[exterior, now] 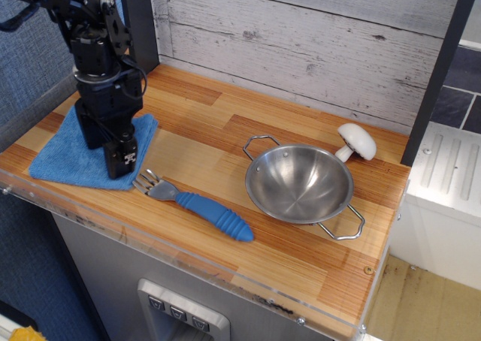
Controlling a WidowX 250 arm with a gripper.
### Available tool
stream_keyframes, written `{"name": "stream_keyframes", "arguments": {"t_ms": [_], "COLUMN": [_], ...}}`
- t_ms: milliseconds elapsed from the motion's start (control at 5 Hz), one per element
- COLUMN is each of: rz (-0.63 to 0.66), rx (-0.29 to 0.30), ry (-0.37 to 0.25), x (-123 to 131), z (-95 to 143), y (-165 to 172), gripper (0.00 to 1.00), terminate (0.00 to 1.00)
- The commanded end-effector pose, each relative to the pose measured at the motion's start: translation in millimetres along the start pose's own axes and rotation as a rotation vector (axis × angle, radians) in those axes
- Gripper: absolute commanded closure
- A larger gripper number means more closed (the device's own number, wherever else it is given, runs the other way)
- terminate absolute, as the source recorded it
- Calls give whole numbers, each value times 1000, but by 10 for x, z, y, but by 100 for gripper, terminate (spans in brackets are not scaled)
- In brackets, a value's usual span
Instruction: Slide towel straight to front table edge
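Observation:
The bright blue towel (64, 157) lies flat at the left end of the striped wood countertop, its near side close to the front table edge (150, 239) with its clear acrylic strip. My black gripper (113, 155) points straight down and presses on the towel's right part. Its fingers (122, 159) look closed together on the cloth, with no gap showing. The arm hides the towel's middle.
A fork with a blue handle (197, 205) lies just right of the towel, tines touching near my gripper. A steel bowl (299, 184) with wire handles sits at centre right, a white mushroom (356, 141) behind it. A plank wall runs along the back.

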State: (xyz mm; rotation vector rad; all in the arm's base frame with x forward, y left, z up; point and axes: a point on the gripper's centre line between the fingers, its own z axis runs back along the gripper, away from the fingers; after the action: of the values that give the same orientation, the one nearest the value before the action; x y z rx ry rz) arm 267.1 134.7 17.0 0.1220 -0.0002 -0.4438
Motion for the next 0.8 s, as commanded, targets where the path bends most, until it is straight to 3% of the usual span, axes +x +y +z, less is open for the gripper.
{"name": "stream_keyframes", "arguments": {"t_ms": [0,400,600], "rz": [49,40,55], "rx": [55,65,107], "ry": [-11,-38,-62], "x": [-152,-55,-97], "z": [220,310,444], "y": [54,80,107], "gripper": [0,0,0], "terminate": [0,0,0]}}
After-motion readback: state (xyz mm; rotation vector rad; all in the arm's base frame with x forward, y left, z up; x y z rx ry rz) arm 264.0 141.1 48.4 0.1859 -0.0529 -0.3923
